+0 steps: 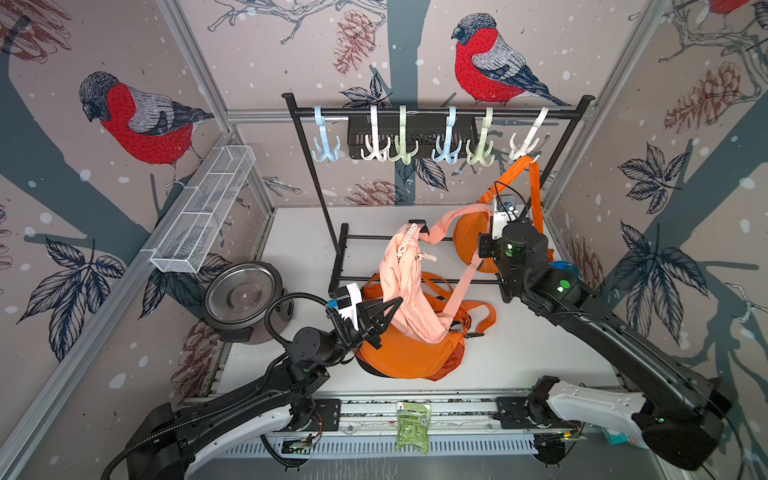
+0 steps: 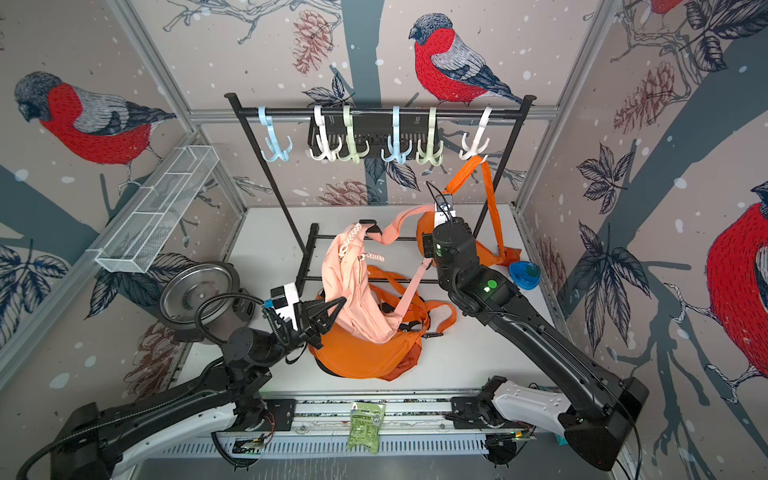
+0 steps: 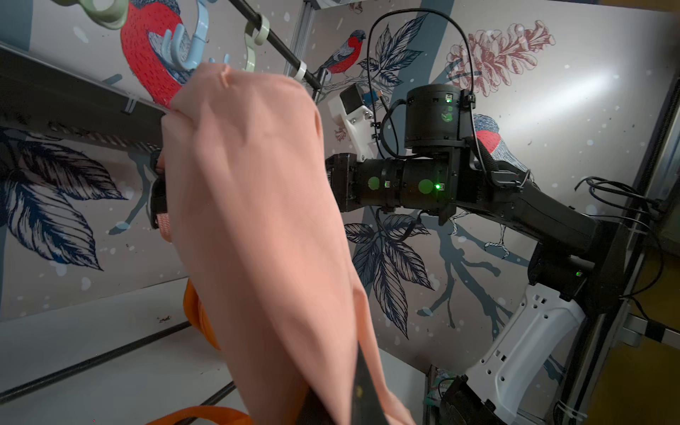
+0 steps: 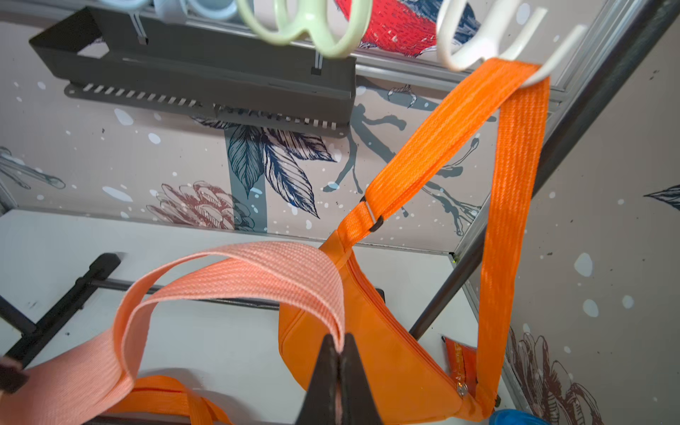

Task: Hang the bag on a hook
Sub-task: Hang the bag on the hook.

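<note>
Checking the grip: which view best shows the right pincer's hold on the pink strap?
The right wrist view: the right pincer is shut on the pink strap, unblocked. In both top views the right arm hides the pincer; only the strap leading to it shows. In the left wrist view the pink bag covers the grip.

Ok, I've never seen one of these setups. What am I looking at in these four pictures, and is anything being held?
Two robot arms stand at the front of a white table, each ending in a two-fingered hand. Two pictures look down from overhead, nearly identical; the other two come from a camera on each wrist. At the back stands a black rack with plastic hooks. The left hand is shut on the body of the pink bag; the right hand pinches its pink strap. An orange bag lies beneath the pink one on the table; a second orange bag has its strap over the white hook.
</note>
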Motion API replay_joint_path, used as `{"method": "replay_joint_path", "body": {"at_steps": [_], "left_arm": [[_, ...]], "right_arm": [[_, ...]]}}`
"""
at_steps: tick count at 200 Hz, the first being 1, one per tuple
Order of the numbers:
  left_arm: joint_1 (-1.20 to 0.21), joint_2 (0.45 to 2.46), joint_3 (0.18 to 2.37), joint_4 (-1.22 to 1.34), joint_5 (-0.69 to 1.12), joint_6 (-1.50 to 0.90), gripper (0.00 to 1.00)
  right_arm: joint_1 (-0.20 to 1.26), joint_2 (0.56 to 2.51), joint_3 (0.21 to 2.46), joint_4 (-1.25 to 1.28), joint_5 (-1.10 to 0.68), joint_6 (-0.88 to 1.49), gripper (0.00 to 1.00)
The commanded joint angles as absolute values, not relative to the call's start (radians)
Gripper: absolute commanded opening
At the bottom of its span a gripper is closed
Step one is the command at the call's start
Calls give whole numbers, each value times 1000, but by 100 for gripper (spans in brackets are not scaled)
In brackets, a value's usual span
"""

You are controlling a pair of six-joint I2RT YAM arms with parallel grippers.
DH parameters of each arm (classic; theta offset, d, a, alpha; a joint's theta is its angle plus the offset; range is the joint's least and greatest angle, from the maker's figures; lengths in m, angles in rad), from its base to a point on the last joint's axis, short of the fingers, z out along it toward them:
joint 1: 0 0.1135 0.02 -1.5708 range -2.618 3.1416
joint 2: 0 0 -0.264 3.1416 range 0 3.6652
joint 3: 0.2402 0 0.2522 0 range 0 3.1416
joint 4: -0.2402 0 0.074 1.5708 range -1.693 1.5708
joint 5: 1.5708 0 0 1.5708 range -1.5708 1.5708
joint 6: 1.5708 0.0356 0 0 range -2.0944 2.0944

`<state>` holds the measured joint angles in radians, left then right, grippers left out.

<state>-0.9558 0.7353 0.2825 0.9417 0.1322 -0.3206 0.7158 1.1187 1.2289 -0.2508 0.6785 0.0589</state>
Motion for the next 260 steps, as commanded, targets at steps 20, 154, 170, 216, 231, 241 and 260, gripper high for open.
{"method": "replay_joint_path", "body": {"at_steps": [20, 154, 170, 216, 231, 241, 260], "left_arm": [[-973, 808, 317, 1154, 141, -256, 0], [-1040, 956, 471, 1189, 178, -222, 0], [-1045, 970, 476, 1192, 176, -224, 0], [-1054, 997, 471, 1193, 163, -239, 0], [-1056, 1000, 465, 1193, 151, -247, 0], [-1056, 999, 460, 1194, 144, -254, 0], [-1055, 1000, 449, 1192, 131, -272, 0]], "right_arm": [[629, 1129, 1338, -196, 578, -4, 5], [405, 1396, 1742, -264, 277, -28, 5], [389, 1418, 1753, -269, 253, -20, 5], [367, 1462, 1750, -300, 204, -14, 5], [367, 1466, 1741, -305, 200, -13, 5], [366, 1467, 1734, -307, 199, -12, 5], [365, 1461, 1714, -307, 202, -7, 5]]}}
